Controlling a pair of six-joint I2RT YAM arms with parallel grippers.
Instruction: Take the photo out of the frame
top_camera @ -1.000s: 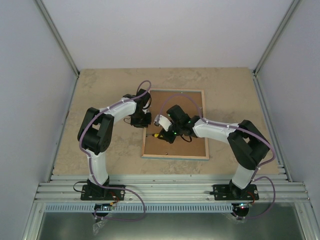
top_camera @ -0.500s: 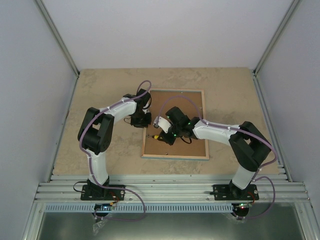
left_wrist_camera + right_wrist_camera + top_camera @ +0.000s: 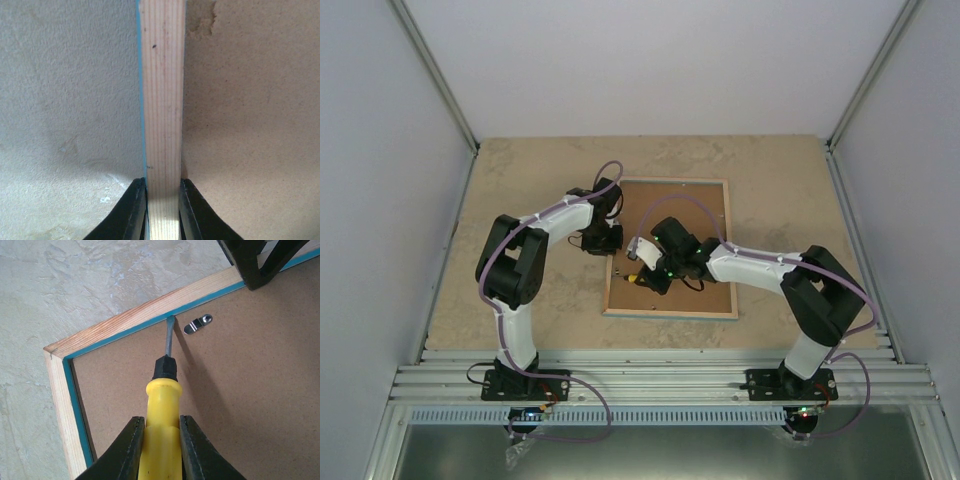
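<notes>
The frame (image 3: 670,314) lies face down on the table, its brown fibreboard back (image 3: 705,205) up. The photo is hidden under the back. My left gripper (image 3: 607,240) is shut on the frame's left wooden rim (image 3: 161,100), one finger on each side (image 3: 163,187). My right gripper (image 3: 650,272) is shut on a yellow-handled screwdriver (image 3: 161,405). Its blade tip (image 3: 170,318) rests at the seam between the turquoise border and the back, beside a small metal clip (image 3: 198,323) that lies flat on the back.
The beige stone-patterned table (image 3: 520,180) surrounds the frame. White walls close in the back and both sides. My left gripper's black fingers (image 3: 260,260) show at the top right of the right wrist view, close to the screwdriver's working spot.
My right gripper has moved a little to the front along the frame's left rim with the screwdriver. The left gripper has kept its hold on the rim.
</notes>
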